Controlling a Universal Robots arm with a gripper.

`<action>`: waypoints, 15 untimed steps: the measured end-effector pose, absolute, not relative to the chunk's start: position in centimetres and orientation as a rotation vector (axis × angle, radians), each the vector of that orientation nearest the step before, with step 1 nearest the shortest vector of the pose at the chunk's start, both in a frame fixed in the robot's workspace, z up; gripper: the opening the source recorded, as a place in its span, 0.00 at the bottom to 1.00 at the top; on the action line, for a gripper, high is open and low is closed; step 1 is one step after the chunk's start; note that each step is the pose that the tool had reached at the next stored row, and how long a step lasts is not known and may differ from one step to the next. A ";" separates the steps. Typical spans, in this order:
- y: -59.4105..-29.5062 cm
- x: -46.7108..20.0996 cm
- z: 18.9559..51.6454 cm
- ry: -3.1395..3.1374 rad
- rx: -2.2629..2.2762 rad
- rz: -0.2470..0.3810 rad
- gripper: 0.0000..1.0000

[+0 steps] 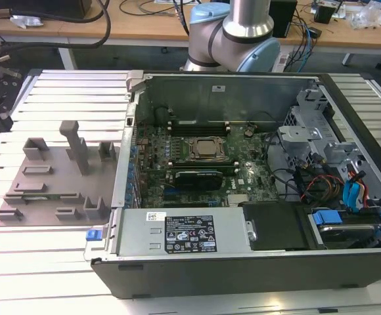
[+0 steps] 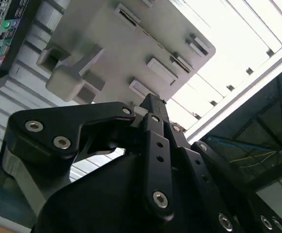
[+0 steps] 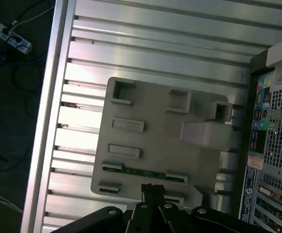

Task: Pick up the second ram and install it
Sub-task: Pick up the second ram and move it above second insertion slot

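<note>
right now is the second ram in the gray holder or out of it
In: in the first wrist view the second ram lies in a slot of the gray holder, the hand close by.

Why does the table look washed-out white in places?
Light glares off the ribbed silver metal table: blown white in the second wrist view, bright streaks beside the grey plastic tray in the first wrist view, milder sheen in the exterior view.

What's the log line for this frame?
gripper: over gray tray, fingers shut, empty | second ram: lying in tray, ungrasped
</note>
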State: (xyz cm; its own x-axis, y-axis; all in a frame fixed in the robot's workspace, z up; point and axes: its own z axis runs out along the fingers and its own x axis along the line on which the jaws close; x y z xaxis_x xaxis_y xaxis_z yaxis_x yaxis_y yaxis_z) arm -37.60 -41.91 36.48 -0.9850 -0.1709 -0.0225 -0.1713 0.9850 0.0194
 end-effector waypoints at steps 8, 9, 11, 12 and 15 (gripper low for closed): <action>-41.9 -37.6 36.5 3.055 -0.651 0.037 0.10; -41.9 -37.6 36.5 3.047 -0.689 0.037 0.10; -41.9 -37.6 36.5 3.028 -0.770 0.038 0.10; -41.9 -37.6 36.5 3.019 -0.804 0.038 0.10; -41.9 -37.6 36.5 2.991 -0.908 0.039 0.10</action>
State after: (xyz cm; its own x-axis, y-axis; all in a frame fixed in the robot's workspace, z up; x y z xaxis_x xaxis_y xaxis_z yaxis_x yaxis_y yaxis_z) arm -37.60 -41.91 36.47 -0.8311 -0.5556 -0.0226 -0.5560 0.8310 0.0194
